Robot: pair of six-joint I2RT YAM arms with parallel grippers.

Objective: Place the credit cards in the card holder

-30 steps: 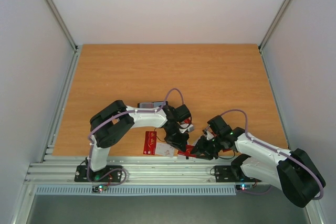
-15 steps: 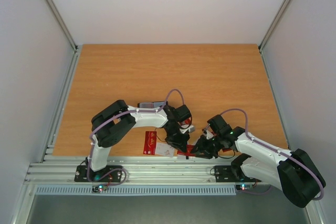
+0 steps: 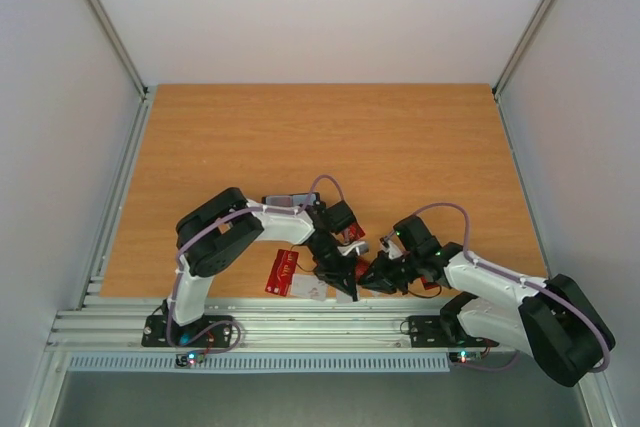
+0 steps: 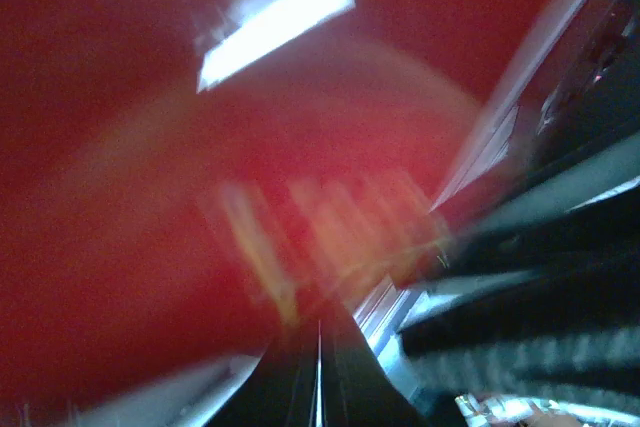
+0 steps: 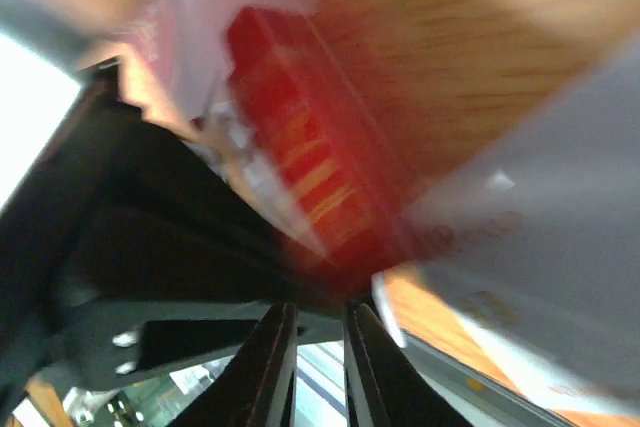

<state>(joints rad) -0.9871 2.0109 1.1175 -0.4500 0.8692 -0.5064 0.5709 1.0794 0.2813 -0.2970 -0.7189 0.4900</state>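
L gripper [image 4: 320, 347] clenched shut, blurry red credit card [image 4: 120, 197] right at its tips. R gripper [image 5: 318, 317] jaws narrow beside another red card [image 5: 300, 167]; can't tell if gripping.

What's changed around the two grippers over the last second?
The right gripper slid left, closer to the left gripper, its jaws narrowing. The loose red card beside the left arm turned a little and shifted left. The left gripper stayed shut, and the pale card shifted slightly left too.
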